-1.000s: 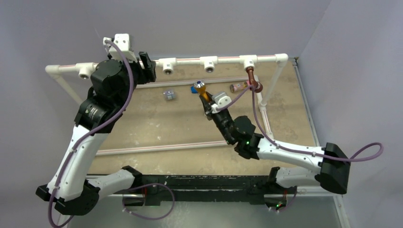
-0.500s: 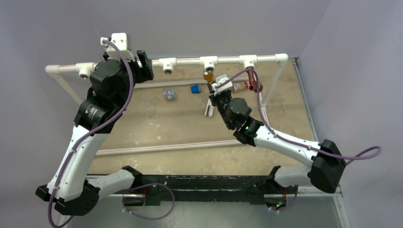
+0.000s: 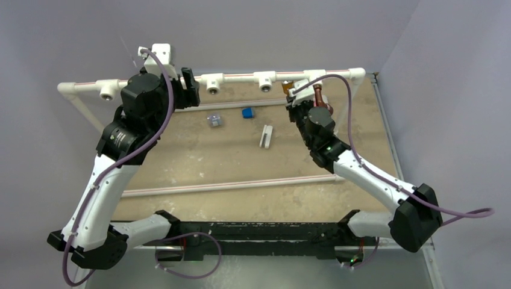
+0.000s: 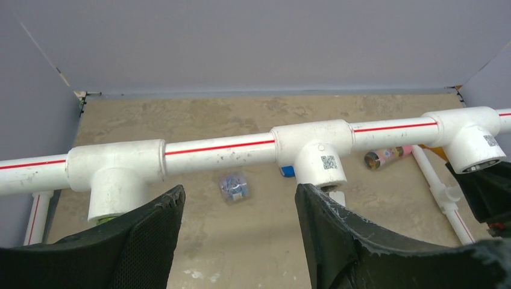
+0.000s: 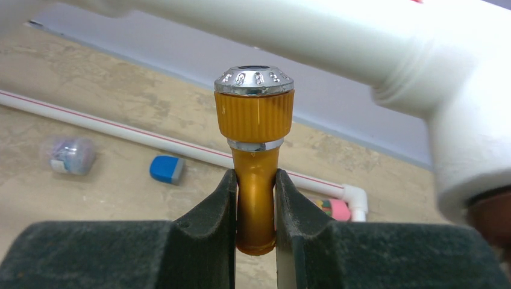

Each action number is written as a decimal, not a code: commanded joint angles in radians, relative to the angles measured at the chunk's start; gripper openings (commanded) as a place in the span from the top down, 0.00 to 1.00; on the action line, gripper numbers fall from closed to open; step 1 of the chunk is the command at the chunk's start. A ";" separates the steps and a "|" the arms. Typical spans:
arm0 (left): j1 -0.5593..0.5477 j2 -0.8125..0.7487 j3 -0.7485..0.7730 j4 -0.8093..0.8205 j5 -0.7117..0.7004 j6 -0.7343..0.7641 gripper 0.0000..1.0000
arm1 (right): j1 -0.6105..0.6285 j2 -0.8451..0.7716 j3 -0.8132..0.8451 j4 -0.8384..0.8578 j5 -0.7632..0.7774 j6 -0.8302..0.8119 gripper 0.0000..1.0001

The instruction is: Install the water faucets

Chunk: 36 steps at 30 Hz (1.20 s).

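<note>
Orange plastic fills the right wrist view: the orange faucet point(image 5: 255, 150) is clamped by its stem between the jaws of the right gripper point(image 5: 255, 180), with its ribbed cap and chrome-coloured rim pointed up at the white pipe rail point(image 5: 337, 36). Whether the cap meets the rail cannot be told. From above, this faucet is seen raised to the far rail between the two right-hand tee sockets, just beside the dark brown faucet point(image 3: 322, 102), which is seated in the mouth of the rightmost tee socket point(image 3: 316, 77) and hangs below it. The left gripper point(image 4: 238, 229) is placed at the left part of the rail, its jaws spread wide with nothing between them. Two tee sockets are seen just beyond its fingers point(image 4: 150, 235). On the bench point(image 3: 199, 156), on the near side of the rail, four small things are laid out apart from one another: a blue block point(image 3: 247, 112), a small clear packet point(image 3: 214, 120), a white clip-like piece point(image 3: 266, 135) and a pink-and-brown cylinder point(image 4: 385, 157).
</note>
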 commanded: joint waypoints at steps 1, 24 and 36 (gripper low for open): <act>-0.002 -0.007 0.043 -0.027 0.047 -0.019 0.33 | -0.067 -0.036 0.061 -0.016 -0.081 0.028 1.00; -0.003 0.037 0.102 -0.092 0.054 -0.041 0.33 | -0.459 0.140 0.199 -0.074 -0.480 0.166 1.00; 0.002 0.166 0.088 0.204 -0.146 0.109 0.33 | -0.247 -0.135 -0.139 0.169 -0.546 0.358 1.00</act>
